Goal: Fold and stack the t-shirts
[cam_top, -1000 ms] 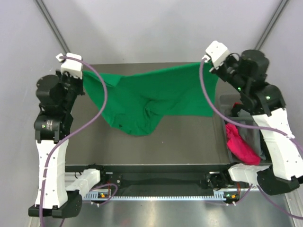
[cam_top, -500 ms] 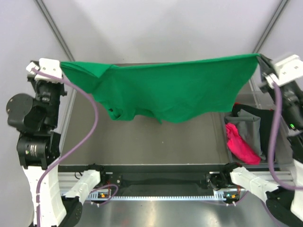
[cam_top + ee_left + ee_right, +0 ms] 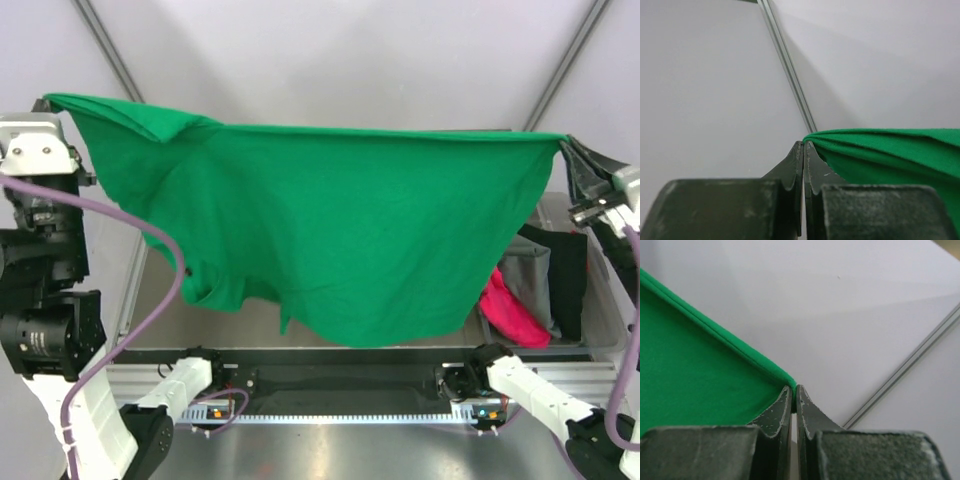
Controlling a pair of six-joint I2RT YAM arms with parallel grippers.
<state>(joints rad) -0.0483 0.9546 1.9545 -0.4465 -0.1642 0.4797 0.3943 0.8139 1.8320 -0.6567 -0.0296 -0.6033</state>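
The left gripper point(image 3: 804, 146) is clenched. Its two dark fingers meet at the tips, and one corner of the green t-shirt point(image 3: 890, 152) is pinched between them; the folded hem runs away to the right. In the top view the left gripper point(image 3: 47, 102) is lifted high, beyond the left edge of the table point(image 3: 240, 325).

The right gripper point(image 3: 793, 388) is clenched as well, grasping the opposite corner of the same green t-shirt point(image 3: 690, 370). From its tips the hem goes up and to the left. In the top view the right gripper point(image 3: 572, 148) is high above the right edge of the table.

Between the two grippers the green t-shirt point(image 3: 340, 230) is spread in the air like a wide sheet. Its upper edge is nearly straight and tight from corner to corner. Near the left corner one flap of cloth is folded over. The lower part hangs in loose folds, lowest toward the near edge of the table; whether it touches the table I cannot tell.

At the right edge of the table stands a grey bin point(image 3: 605, 300). Inside it a magenta-pink t-shirt point(image 3: 510, 315), a grey t-shirt point(image 3: 525, 270) and a black t-shirt point(image 3: 565, 270) lie crumpled together, partly hidden behind the green cloth.
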